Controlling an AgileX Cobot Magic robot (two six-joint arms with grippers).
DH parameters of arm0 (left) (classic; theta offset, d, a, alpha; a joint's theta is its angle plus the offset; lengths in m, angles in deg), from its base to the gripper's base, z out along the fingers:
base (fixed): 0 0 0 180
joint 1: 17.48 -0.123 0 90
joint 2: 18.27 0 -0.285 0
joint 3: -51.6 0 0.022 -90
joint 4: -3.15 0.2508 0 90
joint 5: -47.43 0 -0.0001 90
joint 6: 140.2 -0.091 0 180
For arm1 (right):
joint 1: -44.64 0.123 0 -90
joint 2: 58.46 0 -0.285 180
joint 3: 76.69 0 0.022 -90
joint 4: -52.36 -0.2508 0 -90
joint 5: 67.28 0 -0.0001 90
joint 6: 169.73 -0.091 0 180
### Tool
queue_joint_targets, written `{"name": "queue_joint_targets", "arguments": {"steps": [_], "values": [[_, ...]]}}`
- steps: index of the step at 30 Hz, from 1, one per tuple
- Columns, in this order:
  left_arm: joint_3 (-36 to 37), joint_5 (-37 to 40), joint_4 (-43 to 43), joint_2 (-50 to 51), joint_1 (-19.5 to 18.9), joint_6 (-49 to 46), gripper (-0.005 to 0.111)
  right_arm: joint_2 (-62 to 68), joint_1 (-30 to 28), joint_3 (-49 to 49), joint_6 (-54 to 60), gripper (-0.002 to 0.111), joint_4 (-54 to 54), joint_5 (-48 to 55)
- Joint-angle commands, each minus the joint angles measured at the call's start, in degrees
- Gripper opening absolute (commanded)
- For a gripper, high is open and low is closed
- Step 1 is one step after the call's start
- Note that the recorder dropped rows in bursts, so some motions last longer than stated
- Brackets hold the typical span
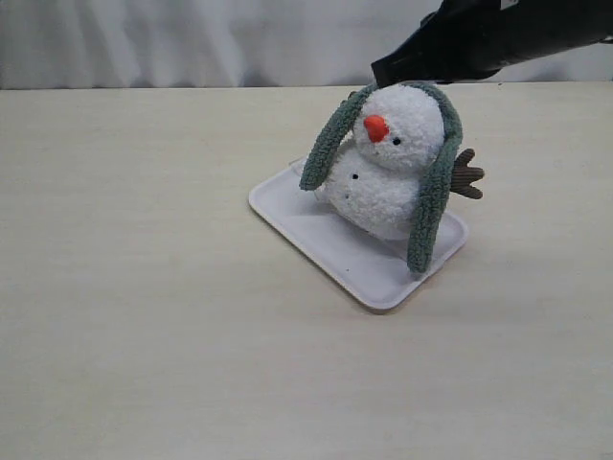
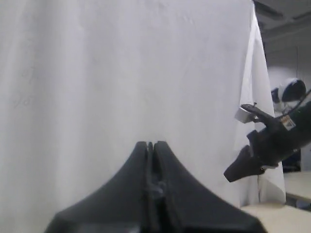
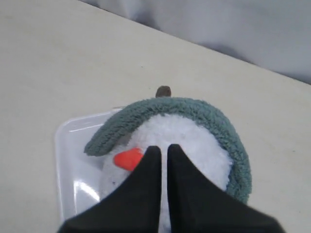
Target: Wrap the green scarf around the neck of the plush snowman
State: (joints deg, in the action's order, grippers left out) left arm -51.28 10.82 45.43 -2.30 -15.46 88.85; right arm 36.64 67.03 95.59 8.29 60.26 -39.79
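Observation:
The plush snowman [image 1: 393, 168] leans on a white tray [image 1: 326, 240], its orange nose [image 1: 375, 127] facing left. The green scarf [image 1: 431, 206] lies over the back of its head, one end hanging down each side, the right end reaching the tray. My right gripper [image 1: 385, 70] hovers just above the head, shut and empty. In the right wrist view its fingertips [image 3: 164, 147] are over the snowman [image 3: 180, 131], with the scarf [image 3: 194, 109] arched behind. My left gripper [image 2: 152, 143] is shut with nothing in it and faces a white curtain, out of the exterior view.
A brown twig arm [image 1: 467, 175] sticks out to the snowman's right. The tray [image 3: 68, 160] lies at an angle on the beige table [image 1: 144, 287]. A white curtain [image 1: 192, 38] hangs behind the table's far edge. The right arm [image 2: 262, 145] shows in the left wrist view.

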Motion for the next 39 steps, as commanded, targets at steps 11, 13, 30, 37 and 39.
{"name": "queue_joint_targets", "arguments": {"steps": [11, 13, 30, 37, 39], "values": [[-9.1, -29.0, 3.0, 45.9, 0.0, -24.4, 0.0, 10.8, -2.9, -0.2, -3.2, 0.004, 2.3, -6.7], [-13.6, -32.4, 5.6, 53.8, 0.0, -28.1, 0.0, 10.8, -2.9, -0.2, -3.2, 0.004, 2.9, -6.0], [-46.3, -31.1, 15.1, 99.2, 5.8, -36.7, 0.022, 10.8, 3.2, -0.2, 2.3, 0.004, 2.0, 3.1], [-57.9, -18.6, 14.0, 108.5, 15.1, -43.3, 0.05, 10.8, 3.2, -0.2, 2.6, 0.004, 2.0, 4.0], [-60.3, -16.9, 14.0, 110.6, 16.9, -43.3, 0.052, 10.8, 3.2, -0.2, 2.6, 0.004, 2.0, 4.0]]}}
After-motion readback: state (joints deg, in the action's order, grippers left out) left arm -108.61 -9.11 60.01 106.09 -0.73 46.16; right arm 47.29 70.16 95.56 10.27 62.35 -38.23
